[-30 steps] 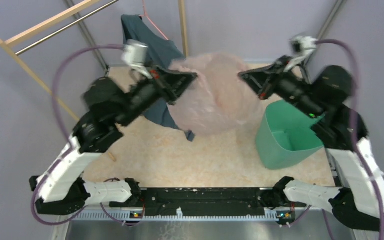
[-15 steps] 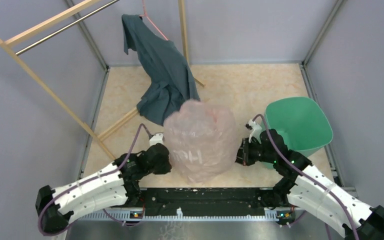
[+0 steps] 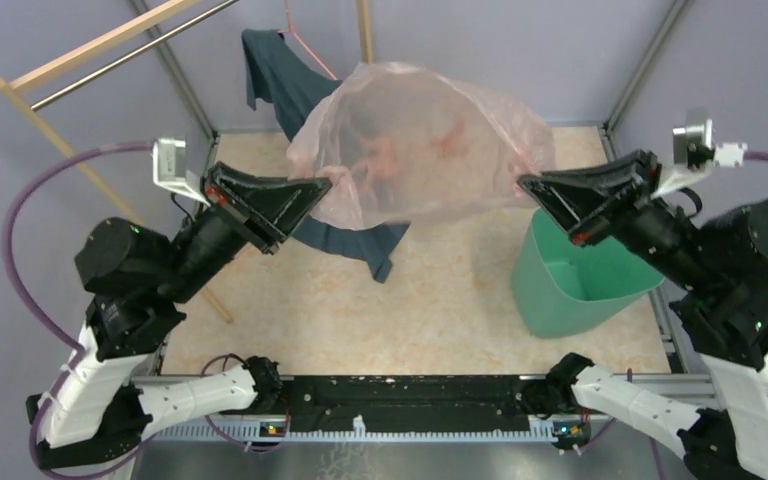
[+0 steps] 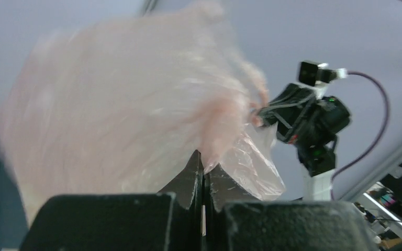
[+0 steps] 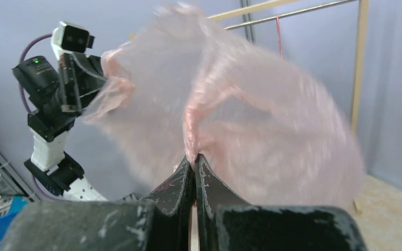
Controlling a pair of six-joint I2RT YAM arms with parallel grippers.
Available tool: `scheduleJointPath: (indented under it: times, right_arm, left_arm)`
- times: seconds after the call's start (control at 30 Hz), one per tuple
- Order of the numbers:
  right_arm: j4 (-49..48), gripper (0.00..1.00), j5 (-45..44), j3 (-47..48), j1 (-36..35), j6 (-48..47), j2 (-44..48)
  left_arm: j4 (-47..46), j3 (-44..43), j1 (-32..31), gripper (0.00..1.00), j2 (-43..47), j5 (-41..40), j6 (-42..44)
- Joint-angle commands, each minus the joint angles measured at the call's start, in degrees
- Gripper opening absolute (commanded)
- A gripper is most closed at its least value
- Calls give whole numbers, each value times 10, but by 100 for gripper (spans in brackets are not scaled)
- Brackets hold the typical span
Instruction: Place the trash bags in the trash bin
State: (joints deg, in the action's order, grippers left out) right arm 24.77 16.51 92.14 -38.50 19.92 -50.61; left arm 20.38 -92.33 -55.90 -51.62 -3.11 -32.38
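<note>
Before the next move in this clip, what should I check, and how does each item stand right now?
1. The left gripper is shut on the trash bag: ok.
2. The right gripper is shut on its other edge: ok.
3. Bag lifted off the table, spread between both grippers: ok.
4. Bag above the trash bin: not ok; it hangs mostly to the bin's left.
5. Bin mouth unobstructed: cannot tell; the right arm covers part.
6. Bag free of the shirt: cannot tell; they overlap from above.
</note>
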Motion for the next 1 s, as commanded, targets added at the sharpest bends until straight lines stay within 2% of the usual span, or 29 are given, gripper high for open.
scheduleJointPath:
  times: [0.0,0.03,0.1,0.17,0.23,0.3,0.37,0.4,0.47,0.53,0.6,0.67,0.73,0.77,0.83,0.9,0.97]
  right_arm:
    - [8,0,-15,-136,-1,-2,51]
    - [12,0,-18,-184,0,14,63]
    - [21,0,2,-294,0,38,85]
    - [22,0,24,-396,-1,75,115]
    - [2,0,44,-481,0,120,152]
    - [-22,0,55,-521,-1,144,180]
    - [-25,0,38,-501,0,131,175]
    - [-17,0,23,-466,-1,107,153]
    - [13,0,-2,-363,-1,48,81]
    - [50,0,-16,-235,0,-7,13]
    - [75,0,-18,-76,0,-49,-40]
    - [84,0,-11,28,0,-69,-68]
    - [78,0,-2,81,0,-74,-70]
    - [70,0,0,83,0,-73,-61]
    - [47,0,-5,37,0,-65,-26]
    - [23,0,-18,-59,-1,-54,19]
    - [27,0,-32,-165,0,-35,57]
  left_arm:
    - [43,175,-1,0,49,-74,-1]
    - [76,230,0,0,66,-126,-25]
    - [186,335,-1,0,93,-181,-96]
    - [297,427,-1,0,114,-200,-203]
    - [375,496,-1,0,144,-177,-302]
    - [379,530,-1,0,196,-143,-324]
    - [311,534,-1,0,254,-133,-299]
    - [262,528,-1,0,286,-137,-283]
    - [131,488,-1,0,288,-139,-210]
    - [58,355,-1,0,215,-134,-105]
    - [79,168,-1,0,94,-109,-29]
    - [127,-23,-1,0,-21,-26,26]
    - [134,-135,-1,0,-90,47,63]
    - [123,-149,-1,0,-100,64,77]
    - [108,-99,-1,0,-82,21,87]
    - [101,25,-1,0,-32,-74,69]
    - [132,174,-1,0,18,-161,12]
